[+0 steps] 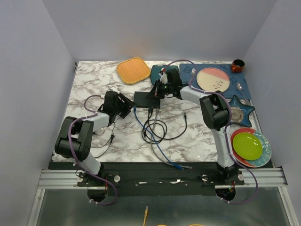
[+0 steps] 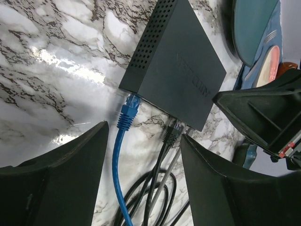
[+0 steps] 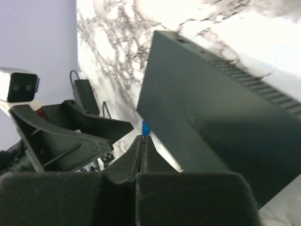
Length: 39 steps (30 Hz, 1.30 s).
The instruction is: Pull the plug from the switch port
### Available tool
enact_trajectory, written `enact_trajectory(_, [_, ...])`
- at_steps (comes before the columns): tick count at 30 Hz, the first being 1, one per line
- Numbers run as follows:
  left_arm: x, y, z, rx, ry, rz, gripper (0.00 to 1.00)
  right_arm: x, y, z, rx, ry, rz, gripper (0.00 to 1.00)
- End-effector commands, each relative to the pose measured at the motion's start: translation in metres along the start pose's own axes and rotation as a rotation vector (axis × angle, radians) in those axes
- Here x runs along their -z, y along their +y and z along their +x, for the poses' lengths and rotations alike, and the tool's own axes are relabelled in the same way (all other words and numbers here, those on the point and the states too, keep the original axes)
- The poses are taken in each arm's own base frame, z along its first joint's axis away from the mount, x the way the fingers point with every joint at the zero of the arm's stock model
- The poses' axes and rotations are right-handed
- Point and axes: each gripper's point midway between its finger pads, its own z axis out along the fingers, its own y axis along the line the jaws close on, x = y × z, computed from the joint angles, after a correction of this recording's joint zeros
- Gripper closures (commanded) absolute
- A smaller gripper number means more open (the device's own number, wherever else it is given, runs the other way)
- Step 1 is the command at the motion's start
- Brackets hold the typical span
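The switch [image 1: 145, 99] is a flat matte-black box in the middle of the marble table; it also shows in the left wrist view [image 2: 178, 70] and the right wrist view [image 3: 211, 127]. A blue plug [image 2: 128, 110] and a black plug [image 2: 171, 134] sit in ports on its near side, with a grey cable beside the black one. My left gripper [image 2: 143, 174] is open and empty, its fingers on either side of the cables just short of the plugs. My right gripper [image 3: 144, 139] is shut and empty over the switch's top, by its far right part [image 1: 157, 89].
Black cable loops [image 1: 157, 129] and the blue cable [image 1: 162, 153] trail toward the near edge. An orange mat [image 1: 133, 70] and a teal square plate [image 1: 157, 70] lie behind the switch. A blue placemat with a pink plate [image 1: 213, 79], a star dish [image 1: 237, 112] and stacked plates [image 1: 248, 145] fill the right side.
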Motion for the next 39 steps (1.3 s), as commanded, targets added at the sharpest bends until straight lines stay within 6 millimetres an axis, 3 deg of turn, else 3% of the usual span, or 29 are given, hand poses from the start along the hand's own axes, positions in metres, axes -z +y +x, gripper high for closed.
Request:
enact_trajectory(1, [-0.012, 0.007, -0.004, 0.008, -0.005, -0.045, 0.27, -0.010, -0.019, 0.001, -0.012, 0.033, 0.108, 0.99])
enact_trajectory(7, [-0.023, 0.015, 0.001, -0.002, 0.017, -0.089, 0.26, -0.001, -0.041, 0.001, 0.012, 0.017, 0.244, 0.99])
enact_trajectory(14, [-0.029, 0.015, 0.004, -0.010, 0.019, -0.065, 0.34, -0.004, -0.055, 0.019, -0.041, 0.069, 0.252, 0.99])
enact_trajectory(28, [-0.030, 0.019, 0.004, 0.113, -0.006, 0.138, 0.37, -0.010, -0.052, 0.024, -0.069, 0.082, 0.210, 0.99])
enact_trajectory(35, [-0.040, 0.020, 0.005, 0.154, 0.000, 0.169, 0.44, -0.012, -0.052, 0.023, -0.076, 0.083, 0.206, 0.99])
enact_trajectory(39, [-0.044, 0.022, 0.007, 0.174, 0.009, 0.180, 0.53, -0.013, -0.054, 0.026, -0.086, 0.090, 0.205, 0.99])
